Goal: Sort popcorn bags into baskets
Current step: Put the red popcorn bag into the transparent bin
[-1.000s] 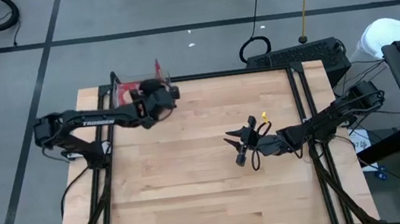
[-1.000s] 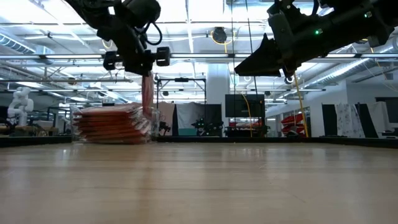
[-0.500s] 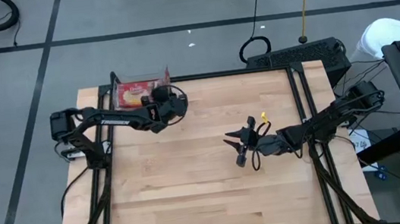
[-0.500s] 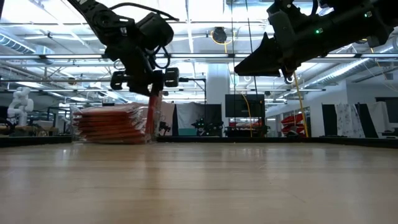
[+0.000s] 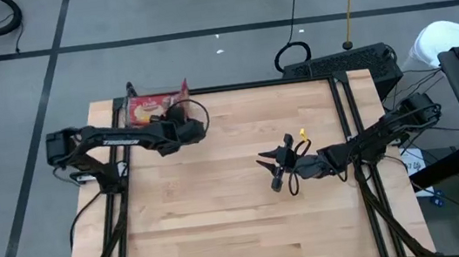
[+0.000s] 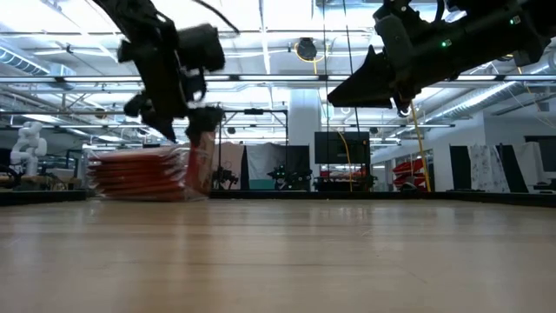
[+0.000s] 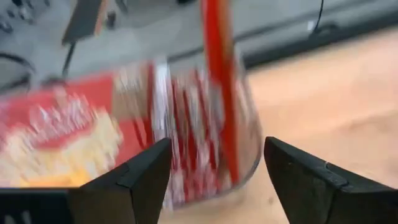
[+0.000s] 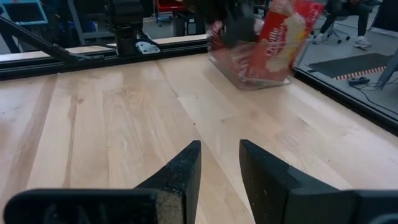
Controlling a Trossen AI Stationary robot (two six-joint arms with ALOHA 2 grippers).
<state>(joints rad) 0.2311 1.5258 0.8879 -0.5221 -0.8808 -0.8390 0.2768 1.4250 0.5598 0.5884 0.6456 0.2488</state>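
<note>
Letting go cleanly matters here: my left gripper (image 7: 214, 171) is spread wide just beside the clear bin (image 5: 157, 109), where one popcorn bag (image 7: 217, 81) stands on edge against the stacked popcorn bags (image 6: 137, 172). I judge lifting straight away avoids snagging it. Right gripper (image 8: 219, 163) hovers part-open, well apart.

The pale, smooth wooden plank worktop (image 5: 237, 189) is showing a soft matt grain. The small clear plastic rectangular bin (image 8: 249, 71) is looking glossy, and the flat red printed popcorn packets (image 5: 150, 109) are glinting like shiny film.
</note>
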